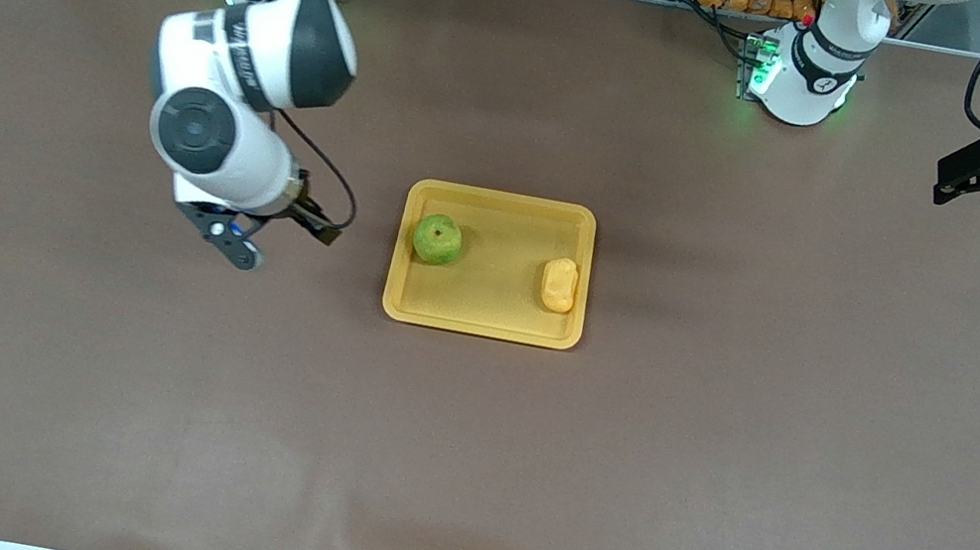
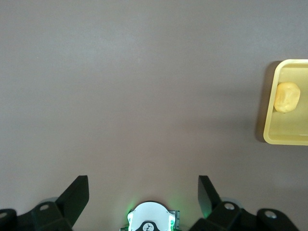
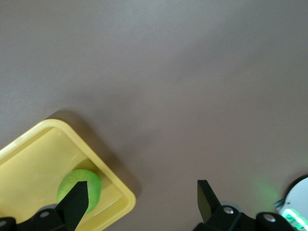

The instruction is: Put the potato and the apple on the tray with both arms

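Potato (image 1: 559, 284) and apple (image 1: 437, 239) both lying on the yellow tray (image 1: 483, 314), at the centre of the front view on the brown table (image 1: 457, 461). Apple near the tray's end toward the right arm, stem dimple up; potato at the tray's end toward the left arm, just beside the rim, the two well apart from each other with bare tray between. Right gripper (image 1: 298, 221) left of centre in the front view, over the table beside the tray's apple end, holding nothing; in the right wrist view, fingers (image 3: 76, 199) spread wide at the lower edge, with the apple (image 3: 79, 187) and a corner of the tray (image 3: 115, 183) at the lower left of that frame. Left gripper (image 1: 956, 176) at the upper right edge of the front view, up over the table at the left arm's end, well apart from the tray; in the left wrist view, fingers (image 2: 77, 195) parted and bare at the bottom, potato (image 2: 287, 97) on the tray (image 2: 269, 120) at the right edge of that frame.
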You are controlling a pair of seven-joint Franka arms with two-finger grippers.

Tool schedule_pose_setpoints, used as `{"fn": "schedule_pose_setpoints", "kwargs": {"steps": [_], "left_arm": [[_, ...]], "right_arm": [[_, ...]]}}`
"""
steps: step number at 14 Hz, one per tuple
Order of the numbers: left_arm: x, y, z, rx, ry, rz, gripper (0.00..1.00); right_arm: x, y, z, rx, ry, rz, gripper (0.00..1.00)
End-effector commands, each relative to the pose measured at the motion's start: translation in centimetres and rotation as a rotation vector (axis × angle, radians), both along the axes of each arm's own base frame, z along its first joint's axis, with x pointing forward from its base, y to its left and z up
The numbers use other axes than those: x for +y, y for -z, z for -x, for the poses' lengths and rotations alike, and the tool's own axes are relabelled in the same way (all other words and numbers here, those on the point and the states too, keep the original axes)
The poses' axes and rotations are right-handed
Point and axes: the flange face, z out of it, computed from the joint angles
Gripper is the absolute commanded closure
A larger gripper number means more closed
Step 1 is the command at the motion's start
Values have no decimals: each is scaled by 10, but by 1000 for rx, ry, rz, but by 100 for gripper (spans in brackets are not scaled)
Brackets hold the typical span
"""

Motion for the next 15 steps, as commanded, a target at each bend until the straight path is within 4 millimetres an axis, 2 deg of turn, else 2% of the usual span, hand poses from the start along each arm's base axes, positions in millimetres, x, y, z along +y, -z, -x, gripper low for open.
{"fn": "schedule_pose_setpoints", "kwargs": {"steps": [1, 4, 6, 9, 11, 13, 15], "left_arm": [[7, -6, 6, 6, -8, 24, 0], [8, -5, 6, 14, -8, 25, 0], [7, -5, 7, 16, -6, 25, 0], [6, -5, 7, 17, -4, 25, 0], [6, -5, 7, 17, -4, 25, 0], [7, -4, 7, 18, -3, 22, 0], [7, -2, 5, 23, -1, 22, 0]], "right_arm": [[-29, -22, -4, 11, -47, -26, 0], [-53, -39, -12, 15, -71, -35, 0], [-78, -47, -18, 24, -106, -54, 0], [-125, -64, -28, 50, -131, -99, 0], [-136, -68, -30, 43, -137, -108, 0], [-150, -92, -39, -8, -125, -111, 0], [-169, -104, -43, -18, -135, -121, 0]]}}
